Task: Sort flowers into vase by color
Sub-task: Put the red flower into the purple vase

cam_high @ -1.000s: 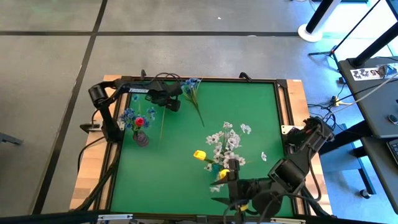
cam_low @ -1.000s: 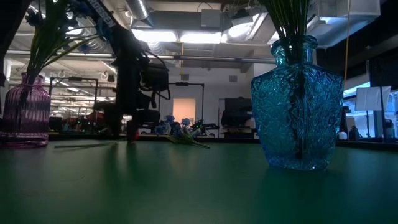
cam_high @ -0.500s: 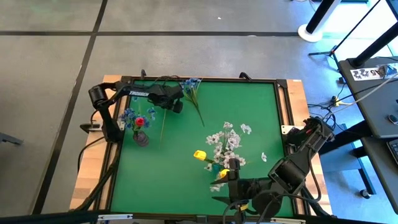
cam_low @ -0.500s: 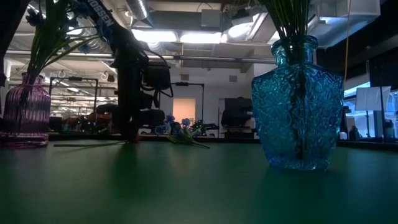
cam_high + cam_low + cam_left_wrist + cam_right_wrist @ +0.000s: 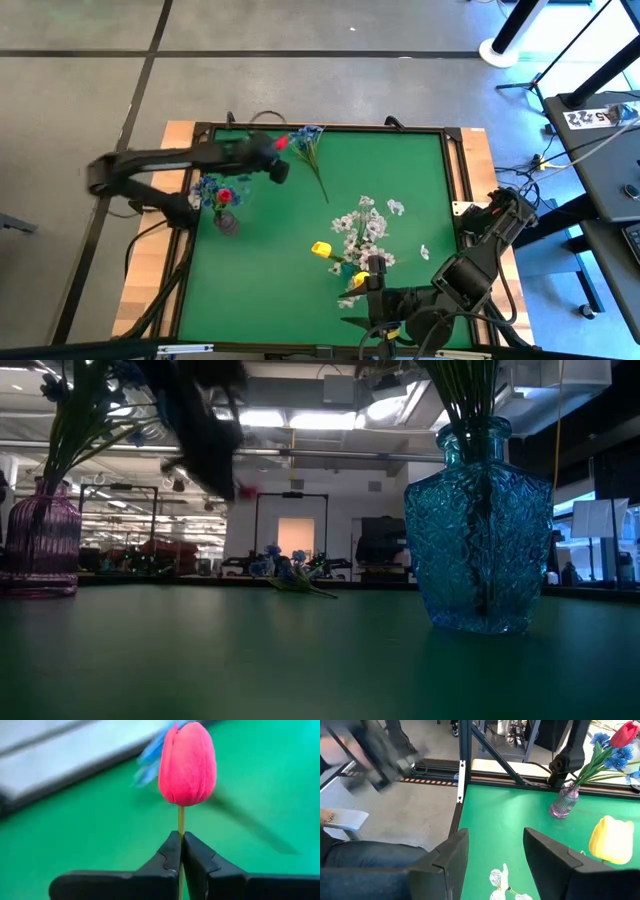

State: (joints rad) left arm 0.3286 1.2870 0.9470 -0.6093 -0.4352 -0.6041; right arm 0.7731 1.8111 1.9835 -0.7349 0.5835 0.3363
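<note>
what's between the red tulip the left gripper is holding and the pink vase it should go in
Nothing visible on the mat blocks the way. The left gripper is shut on the red tulip, lifted above the green mat. The pink vase stands close by, already holding blue sprigs and another red bud, which crowd its mouth.

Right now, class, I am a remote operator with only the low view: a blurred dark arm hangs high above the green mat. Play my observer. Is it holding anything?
Observer: Yes. The left wrist view shows the left gripper shut on the thin stalk of a red tulip.
Operator: Where is it over the table?
Observer: The high view puts it just beside the blue sprig lying on the mat, apart from the pink vase.
Operator: And the other arm?
Observer: The right gripper waits at the bottom edge of the high view. Its own wrist view shows it open and empty.
</note>
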